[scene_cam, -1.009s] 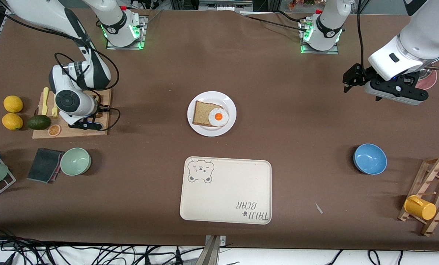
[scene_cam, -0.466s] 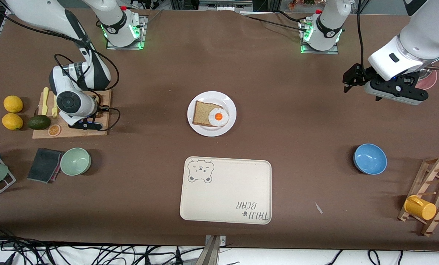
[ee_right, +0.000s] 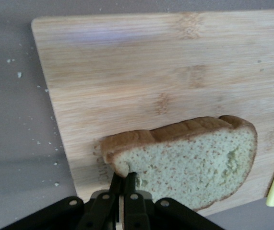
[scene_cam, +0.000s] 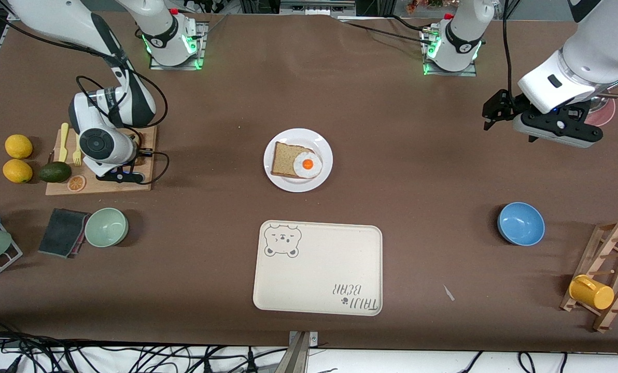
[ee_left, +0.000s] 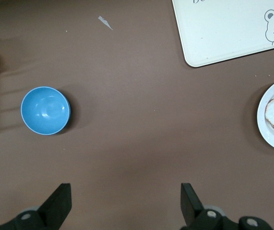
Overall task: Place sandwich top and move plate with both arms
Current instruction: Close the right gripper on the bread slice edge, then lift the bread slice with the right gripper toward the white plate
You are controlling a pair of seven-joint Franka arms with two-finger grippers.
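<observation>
1. The plate [scene_cam: 298,160] sat at mid-table, farther from the front camera than the tray [scene_cam: 318,268], bearing an egg-topped slice [scene_cam: 294,161].
2. On the cutting board [ee_right: 141,91], the right gripper [ee_right: 125,184] was clamped on the sandwich top [ee_right: 189,160].
3. The left gripper [ee_left: 125,203] waited spread wide over bare table near the blue bowl [ee_left: 45,110].
</observation>
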